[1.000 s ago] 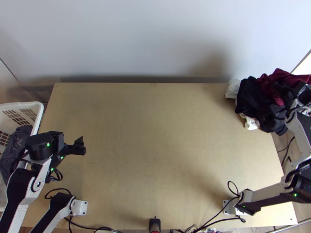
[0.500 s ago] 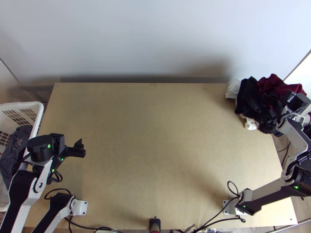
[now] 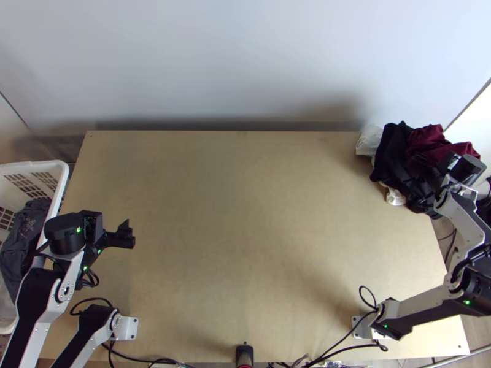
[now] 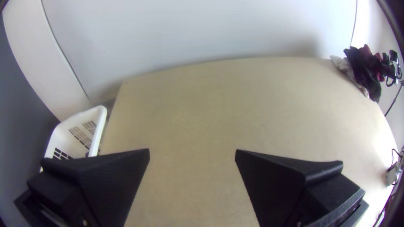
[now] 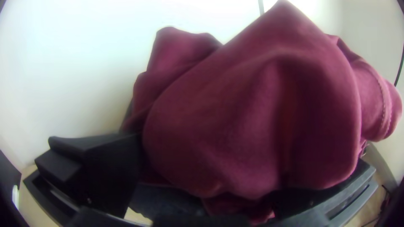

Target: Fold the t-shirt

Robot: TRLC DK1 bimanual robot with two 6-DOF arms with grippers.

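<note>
Top view first, and all the cloth action is over at the table's far right corner! A bunched heap sits there, spilling past the side edge: pale cloth at its inner side, black cloth next to it, and the maroon cloth rumpled up top. Which piece is the t-shirt? Hard to call; nothing here settles it, but the maroon cloth is the one in the thick of things.

Right there at the heap is the right gripper, in among the maroon and black folds. Over to the right wrist view: its jaws stand wide, one finger in plain sight, the other largely covered by maroon. A big loose fold bulges up between and over them, with no pinch to be seen, and a stitched seam runs along the cloth at one side.

Across on the other flank, the left gripper hangs over the table's left part, pointing inward. The left wrist view gives it away: claw spread, nothing but air between the fingertips. Beside the table's left edge stands the white basket, dark grey cloth crumpled inside, and behind the far edge rises a pale wall.
</note>
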